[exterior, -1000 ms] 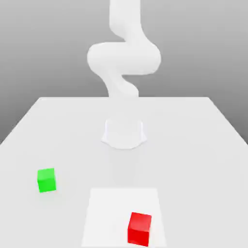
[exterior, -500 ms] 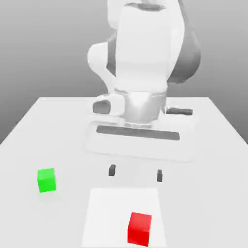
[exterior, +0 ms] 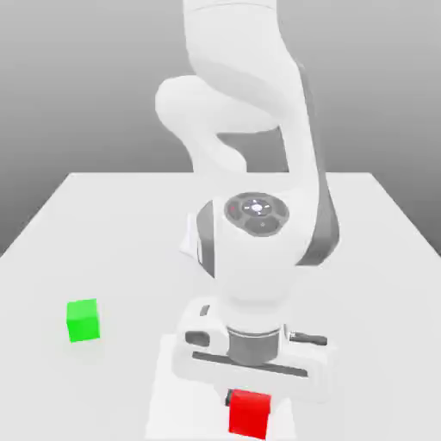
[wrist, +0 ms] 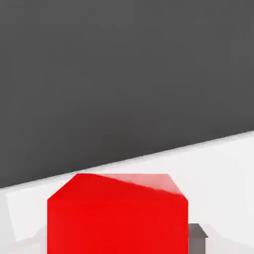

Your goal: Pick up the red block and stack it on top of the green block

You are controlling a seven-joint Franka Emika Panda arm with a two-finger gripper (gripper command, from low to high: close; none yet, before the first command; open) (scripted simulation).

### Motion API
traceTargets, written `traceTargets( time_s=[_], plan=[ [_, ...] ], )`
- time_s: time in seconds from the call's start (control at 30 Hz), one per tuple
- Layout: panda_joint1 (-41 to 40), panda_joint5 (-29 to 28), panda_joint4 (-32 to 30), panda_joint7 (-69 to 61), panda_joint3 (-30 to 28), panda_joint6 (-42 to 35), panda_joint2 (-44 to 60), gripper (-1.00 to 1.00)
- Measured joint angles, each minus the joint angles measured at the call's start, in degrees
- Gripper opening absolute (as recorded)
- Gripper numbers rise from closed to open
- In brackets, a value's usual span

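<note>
The red block [exterior: 250, 414] rests on the table near its front edge, on a paler square patch. My gripper [exterior: 250, 398] has come straight down over it, and the hand's wide body covers the block's top in the exterior view. In the hand view the red block [wrist: 118, 216] sits between the jaws, with one dark finger [wrist: 197, 239] pressed against its side. The gripper is shut on the block, which still stands on the table. The green block [exterior: 83, 320] sits alone toward the exterior view's left, well apart from the hand.
The white table [exterior: 103, 224] stretches back to the arm's base. A paler square patch [exterior: 172, 383] lies on its front part. The bent arm stands over the table's middle.
The hand has dropped from above the table's middle down onto the red block, and the fingers have closed from wide open. Neither block has moved.
</note>
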Motion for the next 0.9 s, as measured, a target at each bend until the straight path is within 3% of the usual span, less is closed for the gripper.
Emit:
traceTargets(
  time_s=[0.2,0.33,0.47,0.57,0.8,0.83,0.9],
  plan=[
    [-1.3,2.8,-1.7,-2.1,1.4,-7.9,-9.6,-1.00],
    [-7.6,2.4,-7.3,-2.5,-4.9,-9.1,-16.4,-1.00],
    [-22.9,1.5,-14.6,-2.8,-11.7,-9.8,-24.4,-1.00],
    [-27.2,1.9,-19.6,-3.8,-15.4,-9.9,-29.8,-1.00],
    [-28.0,8.9,-20.7,-9.0,-15.8,2.0,-18.7,-1.00],
    [-28.2,9.7,-20.6,-9.5,-15.5,3.0,-17.7,1.00],
    [-28.2,9.7,-20.6,-9.5,-15.5,3.0,-17.7,1.00]
  ],
)
